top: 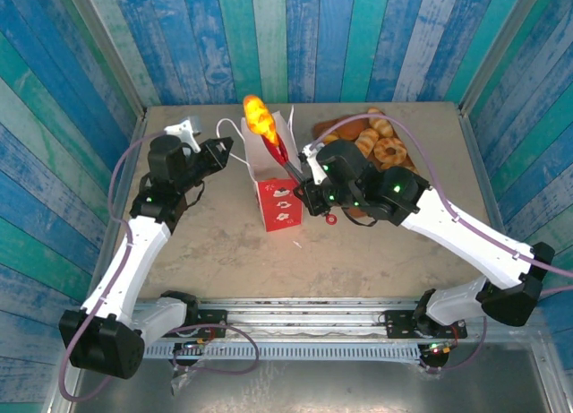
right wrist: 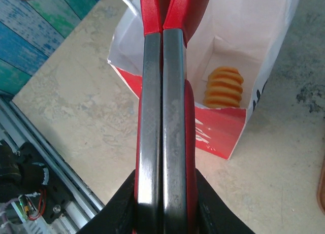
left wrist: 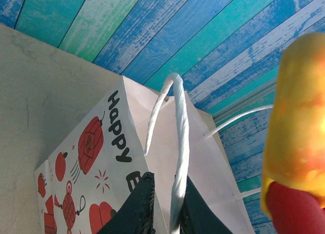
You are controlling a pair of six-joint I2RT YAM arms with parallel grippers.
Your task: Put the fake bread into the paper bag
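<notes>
The paper bag (top: 275,191) stands upright at the table's middle, white with red prints. My left gripper (top: 226,148) is at its left rim; in the left wrist view its fingers (left wrist: 139,208) stand close together round the white loop handle (left wrist: 181,137). My right gripper (top: 307,169) is shut on the red-handled tongs (right wrist: 162,117), squeezed flat. The tongs' tips pinch an orange-yellow piece of fake bread (top: 259,118) above the bag's far rim; it also shows as a bright roll (left wrist: 299,117) in the left wrist view. A ridged bread (right wrist: 223,87) lies on the bag's floor. More fake bread (top: 380,144) is piled at the back right.
The pile rests on a brown tray (top: 333,126) behind my right arm. Blue and teal plank walls close in the table on three sides. A metal rail (top: 295,328) with cables runs along the near edge. Bare tabletop (top: 224,252) lies in front of the bag.
</notes>
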